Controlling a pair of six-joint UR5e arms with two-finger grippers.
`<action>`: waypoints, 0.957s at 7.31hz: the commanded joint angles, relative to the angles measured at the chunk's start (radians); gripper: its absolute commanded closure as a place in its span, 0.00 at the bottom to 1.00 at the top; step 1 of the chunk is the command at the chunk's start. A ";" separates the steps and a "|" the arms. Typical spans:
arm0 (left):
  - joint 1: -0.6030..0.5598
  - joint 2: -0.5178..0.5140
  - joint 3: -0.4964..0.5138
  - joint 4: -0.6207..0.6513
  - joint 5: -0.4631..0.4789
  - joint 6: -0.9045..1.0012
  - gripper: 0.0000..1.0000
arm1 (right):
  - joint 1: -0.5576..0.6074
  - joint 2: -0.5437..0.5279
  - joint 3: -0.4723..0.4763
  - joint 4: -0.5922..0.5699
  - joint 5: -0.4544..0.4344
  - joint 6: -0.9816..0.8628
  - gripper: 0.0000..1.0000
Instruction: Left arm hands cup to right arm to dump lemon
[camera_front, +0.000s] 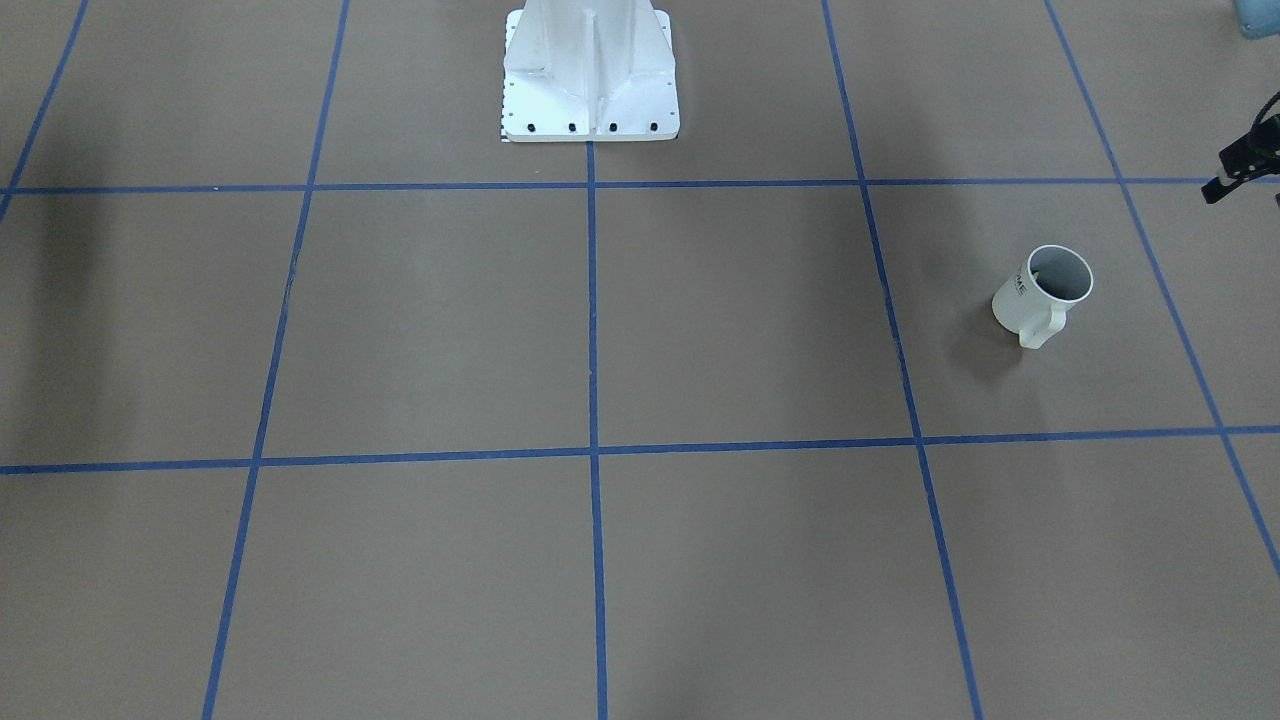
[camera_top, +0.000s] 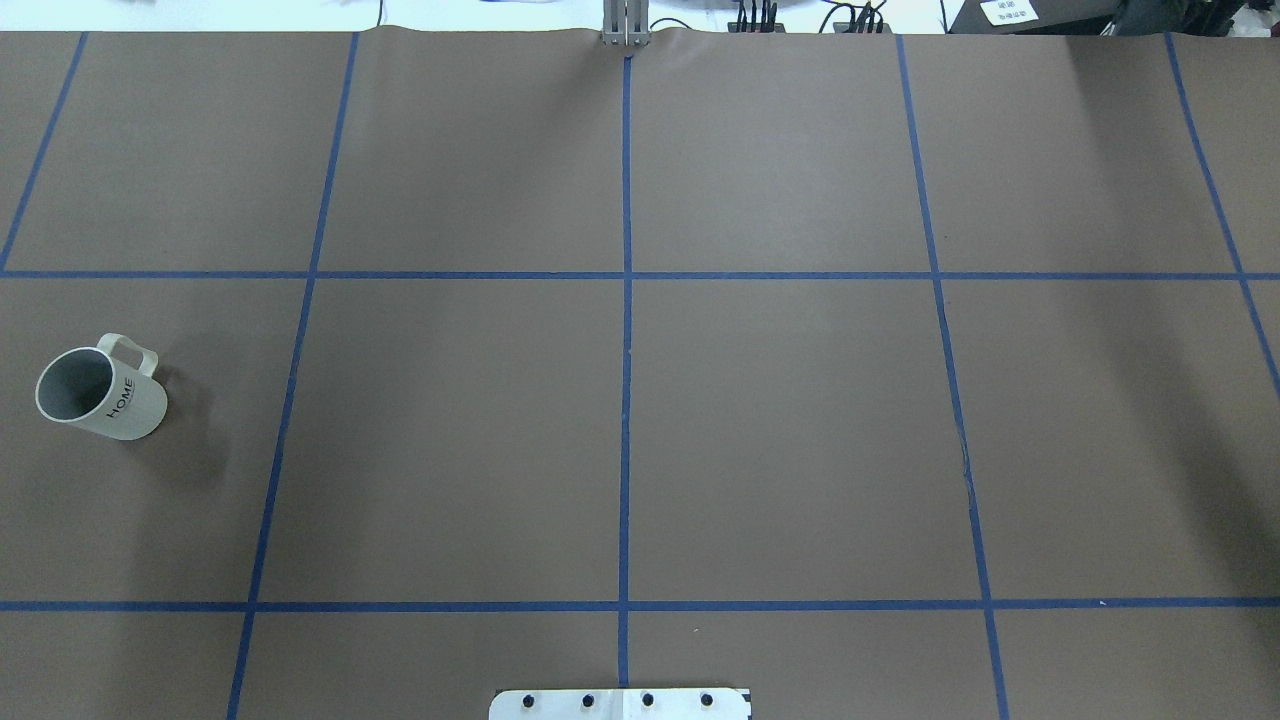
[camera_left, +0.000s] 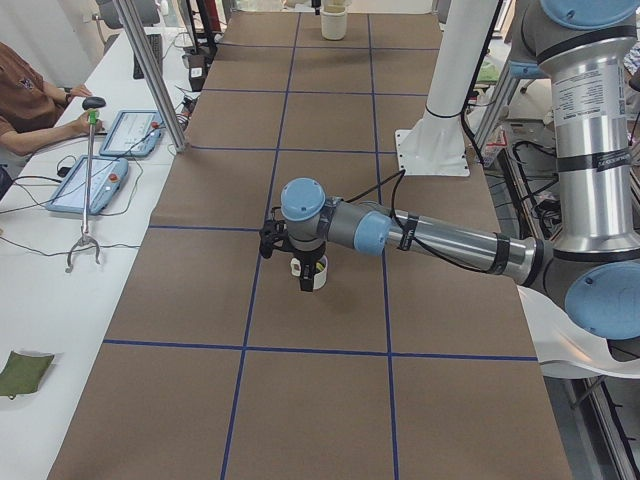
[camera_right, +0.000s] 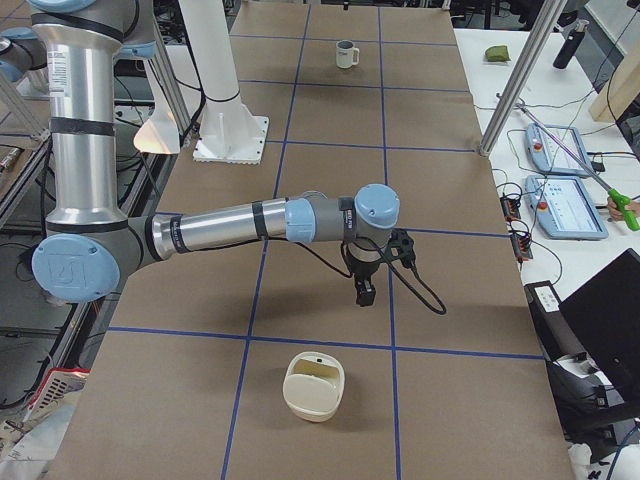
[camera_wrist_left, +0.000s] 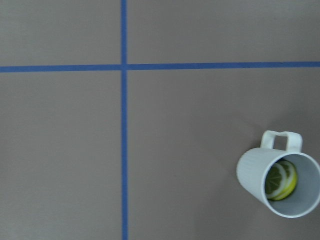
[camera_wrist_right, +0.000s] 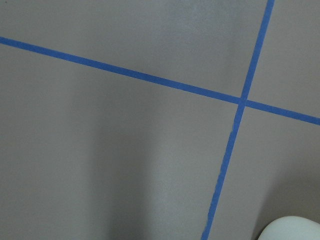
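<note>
Front-facing exterior: white ceramic mug (camera_front: 1043, 295) with dark lettering stands upright on the brown paper-covered table (camera_front: 700, 330). It sits on the robot's left side inside a blue-tape square, handle toward the camera. Left arm's black gripper (camera_front: 1243, 163) only pokes in at the frame edge, apart from the mug; cannot tell how its fingers stand. White pedestal base (camera_front: 590, 80) is at top centre.

Overhead exterior: mug at far left, "HOME" on its side, greyish inside.

Exterior left: grey tubular left arm (camera_left: 450, 240) reaches out over the table. Its gripper points down and overlaps the mug along this line of sight.

Exterior right: grey right arm (camera_right: 220, 225) hangs its black gripper (camera_right: 365, 292) above the table; finger gap cannot be told. Cream rounded container (camera_right: 313, 385) sits on the table near it. The mug is well apart, at the far end.

Left wrist: looks down into the mug; yellow-green lemon slices (camera_wrist_left: 281, 180) lie in the bottom.

Right wrist: blue tape cross (camera_wrist_right: 243, 101), pale rim at the bottom corner.
</note>
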 joint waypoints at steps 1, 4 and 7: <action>0.158 -0.007 0.007 -0.058 0.160 -0.097 0.00 | -0.003 -0.002 -0.008 0.013 0.015 0.004 0.00; 0.230 -0.055 0.084 -0.062 0.169 -0.099 0.00 | -0.021 0.001 -0.010 0.014 0.035 0.005 0.00; 0.249 -0.095 0.141 -0.066 0.169 -0.099 0.03 | -0.028 0.003 -0.010 0.013 0.035 0.007 0.00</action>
